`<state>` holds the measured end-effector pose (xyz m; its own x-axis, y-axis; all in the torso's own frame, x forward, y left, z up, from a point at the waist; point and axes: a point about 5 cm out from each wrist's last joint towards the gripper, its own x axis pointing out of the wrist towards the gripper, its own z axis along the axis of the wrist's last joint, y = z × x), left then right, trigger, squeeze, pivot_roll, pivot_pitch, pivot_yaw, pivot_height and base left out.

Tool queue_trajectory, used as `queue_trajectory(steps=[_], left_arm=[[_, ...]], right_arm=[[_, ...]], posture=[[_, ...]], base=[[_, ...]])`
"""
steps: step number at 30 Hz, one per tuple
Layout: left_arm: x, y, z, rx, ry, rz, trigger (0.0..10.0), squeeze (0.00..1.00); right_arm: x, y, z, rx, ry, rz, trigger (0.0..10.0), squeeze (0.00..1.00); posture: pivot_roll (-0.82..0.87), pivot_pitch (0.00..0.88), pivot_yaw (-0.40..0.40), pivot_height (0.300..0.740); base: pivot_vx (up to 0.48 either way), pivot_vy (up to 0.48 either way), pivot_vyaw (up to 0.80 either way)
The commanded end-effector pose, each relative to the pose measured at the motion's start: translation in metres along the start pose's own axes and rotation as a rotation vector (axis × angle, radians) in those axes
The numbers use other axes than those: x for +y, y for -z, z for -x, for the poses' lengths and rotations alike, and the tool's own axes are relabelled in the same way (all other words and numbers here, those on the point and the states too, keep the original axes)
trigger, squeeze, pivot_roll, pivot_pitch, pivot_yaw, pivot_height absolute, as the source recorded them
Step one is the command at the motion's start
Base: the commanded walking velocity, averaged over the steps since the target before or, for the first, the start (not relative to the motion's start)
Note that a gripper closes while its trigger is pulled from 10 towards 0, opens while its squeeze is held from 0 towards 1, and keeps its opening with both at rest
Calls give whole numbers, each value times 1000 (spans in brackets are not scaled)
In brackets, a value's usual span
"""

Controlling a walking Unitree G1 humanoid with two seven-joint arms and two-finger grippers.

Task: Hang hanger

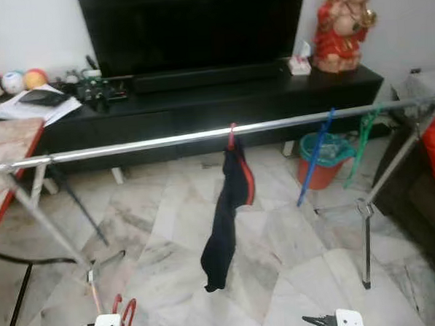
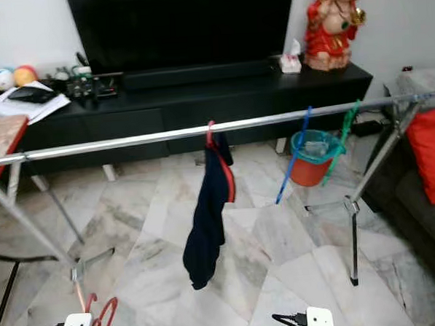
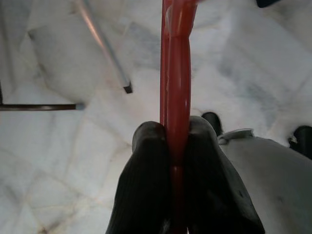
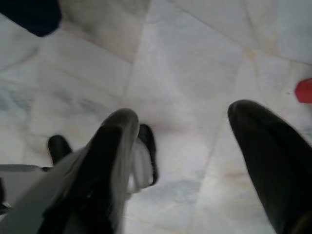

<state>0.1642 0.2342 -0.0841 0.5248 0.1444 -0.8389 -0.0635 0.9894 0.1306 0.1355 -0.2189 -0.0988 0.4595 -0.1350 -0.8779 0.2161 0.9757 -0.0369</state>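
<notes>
Fingers (image 3: 146,190) of the left gripper (image 3: 176,146) are clenched on a red hanger (image 3: 177,87), pinching its thin plastic bar from both sides; the right gripper (image 4: 195,146) hangs low over the floor with its fingers spread apart and nothing between them.

Largest in the scene is the black TV console (image 1: 200,109) along the wall, with a dark screen above it and a red figurine (image 1: 341,25) at its end. In front of it stands a drying rack whose long metal rail (image 1: 165,141) runs across the room on folding legs; it looks smooth, round and polished. A dark garment with red trim (image 1: 227,213) droops limply from the rail's middle, and a blue hanger (image 1: 316,158) and a green hanger (image 1: 363,137) hang further toward the robot's right. The floor (image 1: 281,262) is glossy veined marble.

The red hanger is held low, near the bottom of the head views (image 1: 126,317), well below the rail. It appears light, stiff and slightly glossy, so it may tend to swivel or slip in a two-finger pinch. The grip on a straight bar seems sensible, leaving the hook free to go over the rail, probably at the bare stretch on the robot's left.
</notes>
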Motion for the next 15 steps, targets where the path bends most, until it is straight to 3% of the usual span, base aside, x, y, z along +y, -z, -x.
queue_trajectory(steps=[1,9,15], left_arm=[[2,7,1,12,0,-8,10000,0],[0,11,2,21,4,-10,10000,0],[-10,11,1,24,15,-11,10000,0]], right_arm=[[-2,-5,0,-18,3,-1,10000,0],[-2,-5,0,-15,-1,4,10000,0],[-2,-5,0,-14,-2,11,10000,0]], posture=[[-60,0,-7,740],[-58,0,-9,740],[-58,0,-10,740]], base=[[307,0,0],[289,0,0],[281,0,0]])
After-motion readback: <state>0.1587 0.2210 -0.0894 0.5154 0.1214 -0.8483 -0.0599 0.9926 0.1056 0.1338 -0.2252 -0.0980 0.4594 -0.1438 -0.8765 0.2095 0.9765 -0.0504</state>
